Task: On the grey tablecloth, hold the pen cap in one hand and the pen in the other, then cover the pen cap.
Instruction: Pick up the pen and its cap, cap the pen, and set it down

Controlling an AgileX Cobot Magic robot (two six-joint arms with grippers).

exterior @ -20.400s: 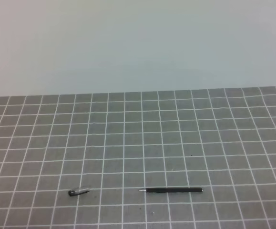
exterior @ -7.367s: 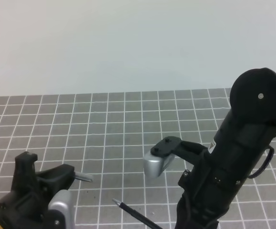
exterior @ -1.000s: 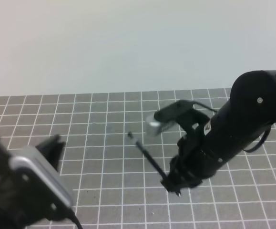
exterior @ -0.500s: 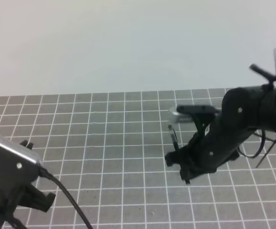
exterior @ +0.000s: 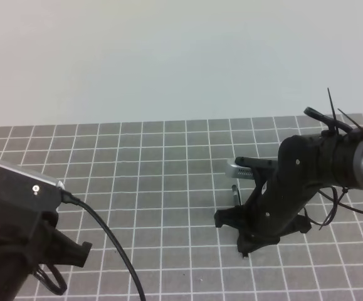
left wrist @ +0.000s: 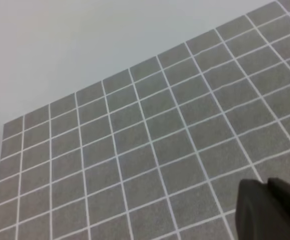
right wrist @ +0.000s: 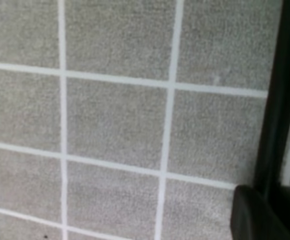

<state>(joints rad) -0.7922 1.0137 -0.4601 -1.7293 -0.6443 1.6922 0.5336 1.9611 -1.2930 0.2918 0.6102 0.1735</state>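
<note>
The right pincer (exterior: pixel 231 215) clamps the pen (exterior: pixel 234 195), tip pointing up-frame; the closed left pincer (left wrist: pixel 270 212) waits well apart to its left, cap unseen.

- The exterior high view looks down from above and in front onto the grey tablecloth (exterior: pixel 168 169), facing a plain pale wall (exterior: pixel 168 56) behind it. It stands far enough back to take in both arms.
- The left wrist view looks obliquely across the grey tablecloth (left wrist: pixel 150 150) toward the same pale wall (left wrist: pixel 59 40), from moderate height. A dark gripper part sits in its lower right corner.
- The right wrist view looks almost straight down at the grey tablecloth (right wrist: pixel 109 125) from very near; only a few grid squares fill it, with the pen (right wrist: pixel 280 100) along the right edge.
- All three views share the gridded cloth; the first two also share the wall.
</note>
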